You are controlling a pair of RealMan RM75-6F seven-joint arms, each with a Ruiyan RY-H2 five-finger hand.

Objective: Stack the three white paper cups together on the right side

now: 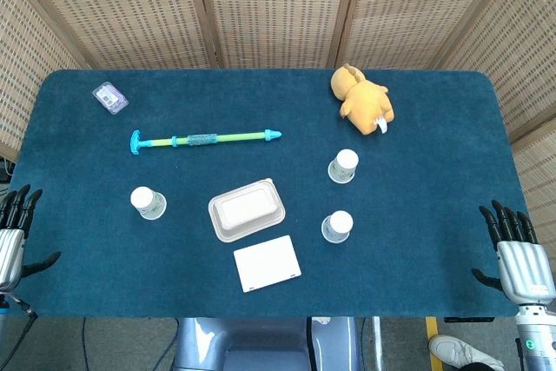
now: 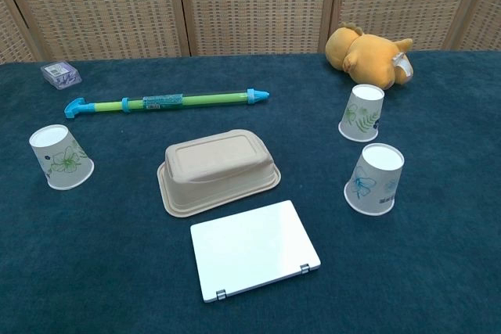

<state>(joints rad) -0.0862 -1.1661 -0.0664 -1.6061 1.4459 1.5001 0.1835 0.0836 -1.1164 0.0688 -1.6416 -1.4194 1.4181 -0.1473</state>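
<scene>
Three white paper cups with leaf prints stand upside down on the blue table. One cup (image 1: 148, 202) (image 2: 60, 156) is on the left. Another cup (image 1: 343, 165) (image 2: 362, 113) stands at right centre, below the plush toy. The third cup (image 1: 337, 226) (image 2: 375, 178) is nearer the front on the right. My left hand (image 1: 12, 230) rests at the table's left front edge, fingers spread, holding nothing. My right hand (image 1: 516, 252) sits at the right front edge, also open and empty. Neither hand shows in the chest view.
An upside-down beige food tray (image 1: 247, 209) (image 2: 216, 170) and a flat white case (image 1: 267, 262) (image 2: 252, 248) lie at centre front. A green-blue rod toy (image 1: 204, 139) (image 2: 166, 102), a small purple packet (image 1: 110, 97) (image 2: 61, 75) and an orange plush toy (image 1: 361, 98) (image 2: 366, 54) lie further back.
</scene>
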